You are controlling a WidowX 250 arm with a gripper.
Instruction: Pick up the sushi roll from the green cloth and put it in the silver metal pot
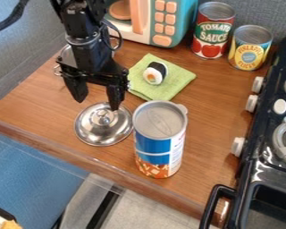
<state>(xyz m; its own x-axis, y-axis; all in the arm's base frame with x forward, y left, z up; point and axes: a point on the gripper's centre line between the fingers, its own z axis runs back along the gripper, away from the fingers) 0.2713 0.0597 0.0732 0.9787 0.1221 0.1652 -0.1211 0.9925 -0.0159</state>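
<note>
Wooden counter (214, 116): the gripper (97, 104), jaws spread, above one metal pot lid (103, 127); one labelled canister (153, 147) nearby, two labelled cans (212, 33) beyond.

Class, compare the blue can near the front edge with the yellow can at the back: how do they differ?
The blue can is tall; the yellow can is short and squat. The blue can has a tab jutting from its rim; the yellow can has a plain round rim. The blue can stands beside a metal lid, the yellow can beside a red can. Both stand upright.
</note>
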